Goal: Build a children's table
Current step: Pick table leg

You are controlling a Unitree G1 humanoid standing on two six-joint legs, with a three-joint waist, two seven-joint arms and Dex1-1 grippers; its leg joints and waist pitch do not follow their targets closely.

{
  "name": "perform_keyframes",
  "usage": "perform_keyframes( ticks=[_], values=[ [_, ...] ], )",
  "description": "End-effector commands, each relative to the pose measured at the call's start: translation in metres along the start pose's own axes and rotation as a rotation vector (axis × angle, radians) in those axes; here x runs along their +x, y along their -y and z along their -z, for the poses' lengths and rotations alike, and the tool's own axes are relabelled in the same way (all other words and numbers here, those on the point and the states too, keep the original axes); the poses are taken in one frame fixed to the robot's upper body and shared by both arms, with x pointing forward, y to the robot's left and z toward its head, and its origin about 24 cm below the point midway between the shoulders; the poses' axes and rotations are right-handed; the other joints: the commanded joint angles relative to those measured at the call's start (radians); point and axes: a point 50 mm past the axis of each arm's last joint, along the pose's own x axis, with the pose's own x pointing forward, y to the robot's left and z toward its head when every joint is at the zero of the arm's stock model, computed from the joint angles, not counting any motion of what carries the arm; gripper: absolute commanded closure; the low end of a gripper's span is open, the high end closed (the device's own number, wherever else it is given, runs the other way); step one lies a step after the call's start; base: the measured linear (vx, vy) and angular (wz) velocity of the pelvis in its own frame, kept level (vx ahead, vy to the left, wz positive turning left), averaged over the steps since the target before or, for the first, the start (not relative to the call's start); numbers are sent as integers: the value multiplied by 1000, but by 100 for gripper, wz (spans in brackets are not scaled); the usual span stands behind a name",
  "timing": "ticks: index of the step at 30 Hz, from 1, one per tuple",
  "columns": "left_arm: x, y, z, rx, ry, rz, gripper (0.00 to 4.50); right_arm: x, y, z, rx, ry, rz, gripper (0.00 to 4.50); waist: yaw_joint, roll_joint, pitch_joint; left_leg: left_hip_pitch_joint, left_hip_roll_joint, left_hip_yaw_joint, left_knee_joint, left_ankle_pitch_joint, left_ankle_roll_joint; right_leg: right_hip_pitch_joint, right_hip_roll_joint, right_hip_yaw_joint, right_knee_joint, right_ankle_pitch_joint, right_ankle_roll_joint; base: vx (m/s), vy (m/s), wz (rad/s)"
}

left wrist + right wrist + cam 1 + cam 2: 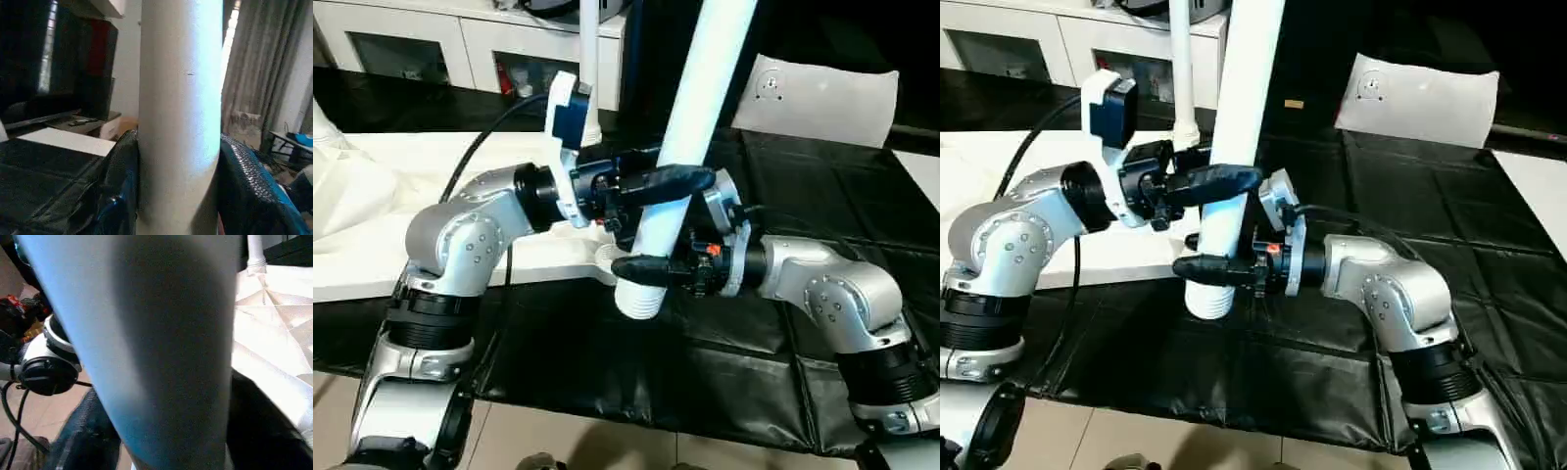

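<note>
I counted two legs: one leg (700, 117) steep, gripped by left end effector (658, 192) above and right end effector (648, 266) near threaded end, over tabletop (460, 166) corner; second leg (589, 69) upright in socket behind.

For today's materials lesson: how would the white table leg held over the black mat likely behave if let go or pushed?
The leg looks stiff: gripped by the left claw and right claw, it stays straight. Round and tapered, it would probably roll in a curve. Its smooth surface may slip.
</note>
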Motion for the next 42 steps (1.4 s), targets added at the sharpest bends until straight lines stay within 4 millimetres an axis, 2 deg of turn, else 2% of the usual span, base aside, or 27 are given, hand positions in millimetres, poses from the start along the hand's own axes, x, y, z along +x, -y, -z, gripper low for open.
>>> perform_keyframes(
  ticks=[1,10,11,15,16,20,21,28,29,33,35,38,40,42],
  values=[
    [5,5,-9,48,-14,33,268,-5,-2,-5,-19,6,0,137,2,6,-64,10,57,-12,-74,-92,-3,51,-83,50,-77,-98,-225,0,0,0],
    [6,5,-9,49,-12,37,268,-8,-3,-6,-18,8,-15,127,1,5,-65,10,57,-11,-73,-88,0,51,-82,49,-76,-93,-229,0,0,0],
    [6,5,-9,49,-12,37,268,-8,-2,-6,-17,10,-12,155,1,6,-65,10,58,-12,-74,-89,1,51,-82,49,-76,-95,-228,0,0,0],
    [5,5,-9,48,-9,35,268,-7,-1,-6,-7,21,-7,167,1,5,-65,10,57,-12,-74,-89,0,51,-83,50,-77,-98,-228,0,0,0],
    [5,5,-9,48,-8,35,268,-7,-1,-6,-3,26,-8,188,1,5,-65,10,57,-12,-73,-87,0,51,-83,50,-77,-96,-228,0,0,0],
    [5,4,-10,46,-1,31,268,-6,-1,-6,1,31,-10,209,1,5,-65,9,57,-12,-74,-89,-1,51,-82,49,-76,-96,-228,0,0,0],
    [6,4,-10,44,3,28,268,-6,-1,-6,2,32,-11,229,1,5,-65,10,57,-12,-74,-88,-1,51,-83,49,-77,-96,-228,0,0,0],
    [7,2,-10,38,1,-9,268,-6,0,-4,0,29,-2,243,2,4,-65,10,57,-11,-73,-87,0,50,-82,49,-77,-95,-228,0,0,0],
    [10,5,-11,27,19,18,212,-6,0,-3,0,30,3,245,2,4,-65,10,57,-11,-73,-87,1,51,-82,49,-77,-102,-226,0,0,0],
    [17,6,-16,16,72,-6,192,-4,1,-1,4,42,32,247,2,3,-65,8,57,-11,-72,-88,1,51,-84,49,-78,-98,-234,0,0,0],
    [21,8,-19,26,108,-8,162,-2,3,1,9,45,56,252,2,2,-65,9,59,-12,-73,-86,2,51,-84,49,-78,-99,-233,0,0,0],
    [29,12,-28,-31,260,-35,155,4,6,2,44,112,111,254,2,-1,-64,4,57,-11,-72,-81,-1,54,-85,50,-78,-88,-241,0,0,0],
    [32,14,-31,-41,315,-42,124,7,7,1,55,152,147,255,3,0,-65,4,56,-11,-70,-79,1,53,-85,50,-77,-84,-242,0,0,0],
    [33,15,-33,-42,357,-60,116,10,9,2,63,151,171,255,2,2,-64,7,58,-13,-73,-88,2,51,-83,49,-81,-101,-232,0,0,0]
  ],
)
